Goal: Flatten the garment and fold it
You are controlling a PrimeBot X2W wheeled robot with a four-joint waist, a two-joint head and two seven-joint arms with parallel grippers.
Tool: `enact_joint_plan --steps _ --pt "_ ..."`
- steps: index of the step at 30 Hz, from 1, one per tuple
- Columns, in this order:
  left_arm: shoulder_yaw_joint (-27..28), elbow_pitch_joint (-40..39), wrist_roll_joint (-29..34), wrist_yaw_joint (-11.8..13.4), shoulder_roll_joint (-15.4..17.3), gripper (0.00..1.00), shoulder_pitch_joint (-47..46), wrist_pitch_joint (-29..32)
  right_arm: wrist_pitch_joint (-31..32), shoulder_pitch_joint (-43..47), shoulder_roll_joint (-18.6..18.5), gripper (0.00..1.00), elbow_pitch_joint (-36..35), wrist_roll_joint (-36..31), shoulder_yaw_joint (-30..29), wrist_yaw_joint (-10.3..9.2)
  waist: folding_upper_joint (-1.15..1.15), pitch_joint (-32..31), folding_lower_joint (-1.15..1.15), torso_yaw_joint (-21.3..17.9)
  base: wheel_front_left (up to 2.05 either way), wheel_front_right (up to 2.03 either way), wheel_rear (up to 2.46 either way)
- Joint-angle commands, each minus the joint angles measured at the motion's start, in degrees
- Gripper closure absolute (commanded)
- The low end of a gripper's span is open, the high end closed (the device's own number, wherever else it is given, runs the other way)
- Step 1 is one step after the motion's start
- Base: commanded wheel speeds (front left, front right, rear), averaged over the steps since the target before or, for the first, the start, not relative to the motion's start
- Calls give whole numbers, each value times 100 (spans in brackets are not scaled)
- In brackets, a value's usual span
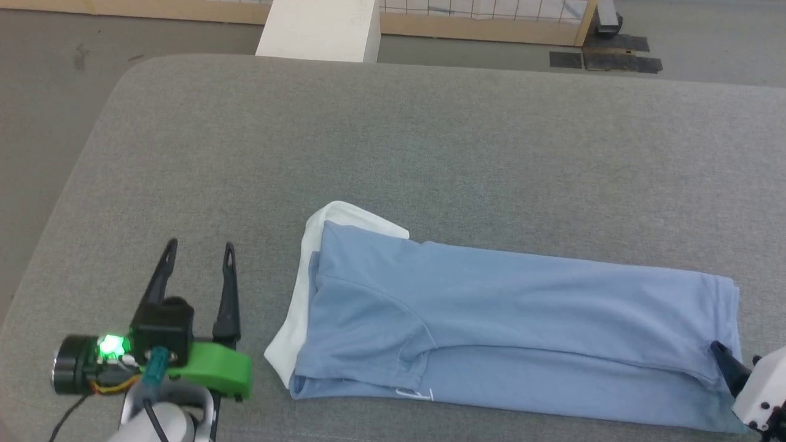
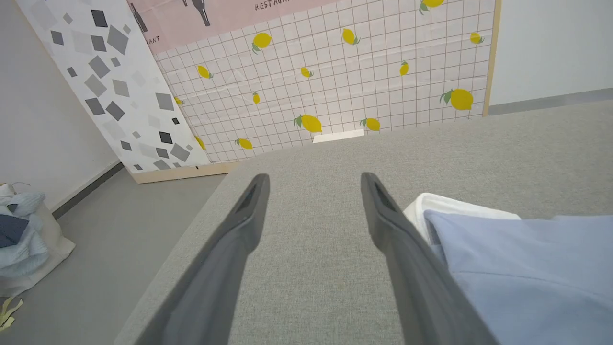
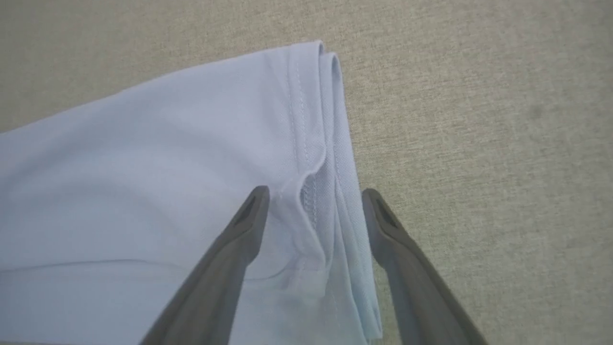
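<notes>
Garment (image 1: pixel 509 331) lies on grey table (image 1: pixel 430 135), folded lengthwise into a long flat band, crosswise folds apparently not yet done; left gripper (image 1: pixel 200 245) spread, empty, just beside its collar end; right gripper (image 3: pixel 313 194) spread astride its hem corner, pinching nothing.

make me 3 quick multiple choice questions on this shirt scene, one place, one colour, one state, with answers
1. Where is the garment's collar?
A) hidden inside the fold
B) at the end beside the left gripper
C) at the end far from it

2. Collar colour?
A) white
B) red
C) black

3. Left gripper's state?
A) shut on cloth
B) shut on the collar
C) open, empty

Answers: 1 B, the collar lies next to the left gripper. 2 A, white against light blue. 3 C, its fingers stand apart over bare table.
</notes>
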Motion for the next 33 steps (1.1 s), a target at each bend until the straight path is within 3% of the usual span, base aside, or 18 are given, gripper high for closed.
enact_joint_plan --steps 1,5,11,20,21,22,27,33 --pt "65 2 144 -53 -60 0 171 -27 67 68 114 0 36 -130 -129 -8 0 68 0 26 0 0 0" --pt "264 6 380 -221 -215 0 347 -27 182 26 355 0 89 -314 -368 -8 0 184 0 80 0 0 0" --pt "541 80 653 -430 -392 0 426 -28 167 -55 430 0 237 -473 -541 -8 0 347 0 167 0 0 0" --pt "712 200 1067 -728 -644 0 445 -28 372 114 352 0 326 -108 101 -8 0 521 0 266 0 0 0" --pt "737 217 1096 -754 -681 0 453 -28 401 143 333 79 307 -46 204 -8 0 532 0 274 0 0 0" --pt "752 232 1116 -778 -708 0 458 -28 409 163 319 100 284 7 281 -8 0 536 0 280 0 0 0" --pt "839 347 1206 -923 -830 0 482 -28 335 234 233 100 138 303 529 -8 0 463 0 285 0 0 0" --pt "957 453 1264 -1060 -912 0 551 -28 73 254 -5 100 25 312 337 -8 0 272 0 230 0 0 0"
